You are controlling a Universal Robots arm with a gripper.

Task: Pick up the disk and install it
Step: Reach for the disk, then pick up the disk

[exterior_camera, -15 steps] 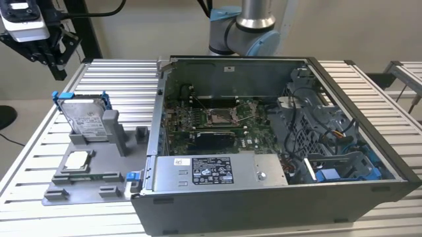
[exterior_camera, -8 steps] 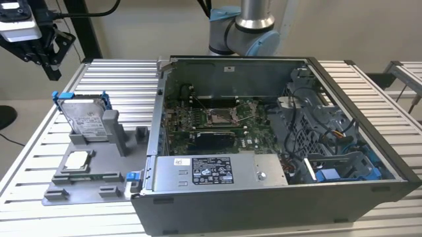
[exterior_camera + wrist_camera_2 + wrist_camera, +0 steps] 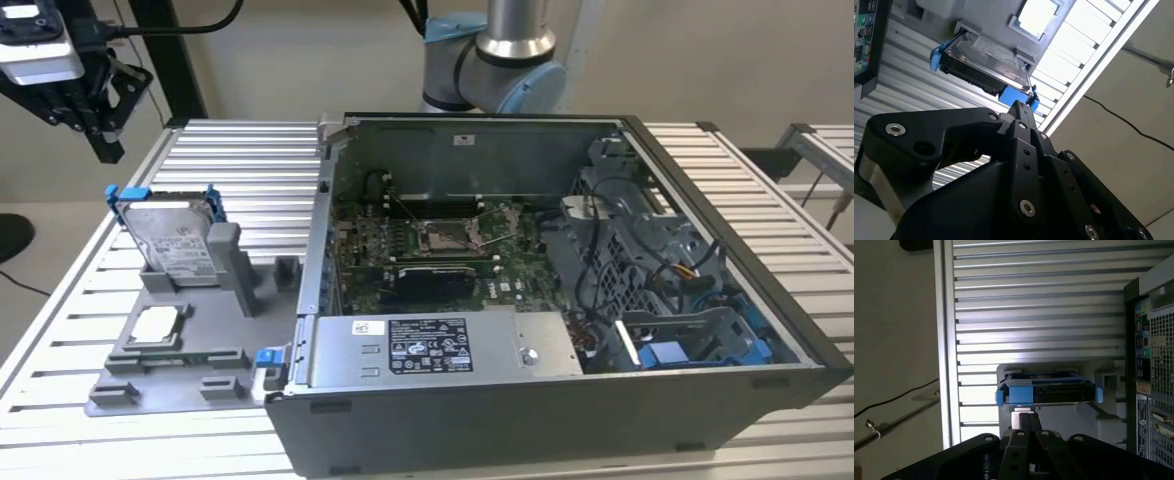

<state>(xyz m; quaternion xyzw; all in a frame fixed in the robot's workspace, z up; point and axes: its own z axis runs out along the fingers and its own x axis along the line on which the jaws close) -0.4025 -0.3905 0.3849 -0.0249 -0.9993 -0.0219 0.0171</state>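
Observation:
The disk [image 3: 174,235] stands on edge in a grey holder on the table, at the exterior view's left beside the open computer case; it is silver-grey with a white label and a blue frame. My black gripper [image 3: 106,150] hangs in the air above and a little to the left of it, shut with nothing held. In both wrist views the fingertips meet, and the gripper [image 3: 1019,106] [image 3: 1026,416] points toward the disk [image 3: 989,57] [image 3: 1049,390], well apart from it.
The open computer case [image 3: 801,330] fills the middle and right, with a long grey stickered box [image 3: 441,345] at its front and a blue-edged bay [image 3: 681,350] at its right. A square silver chip [image 3: 154,325] lies on the grey fixture plate [image 3: 174,395]. All stands on a slatted metal table [image 3: 240,160].

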